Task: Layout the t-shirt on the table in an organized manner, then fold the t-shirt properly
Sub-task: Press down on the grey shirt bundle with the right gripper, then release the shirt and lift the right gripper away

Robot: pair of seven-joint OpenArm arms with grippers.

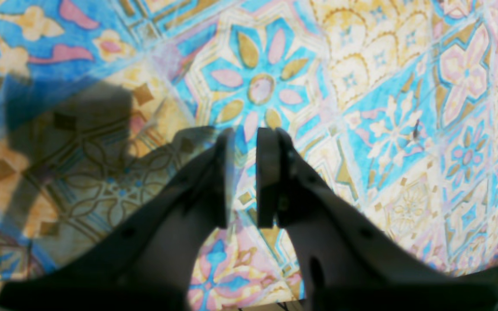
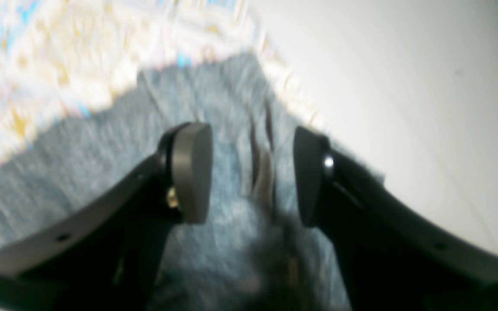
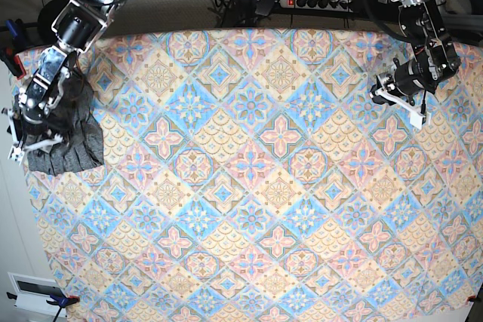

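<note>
The t-shirt lies bunched at the tabletop edge on the base view's left, under the right arm. The right end effector hovers over the grey cloth with jaws wide, gripping nothing. The left end effector, well apart over bare patterned cloth, shows a narrow gap and is empty.

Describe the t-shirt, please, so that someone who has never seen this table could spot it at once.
Start from the big table covered in pastel diamond tiles and go to its left edge in the base view. There the t-shirt lies bunched in a dark-grey heap under the right gripper. It is the only plain, unpatterned cloth on that colourful surface.
</note>
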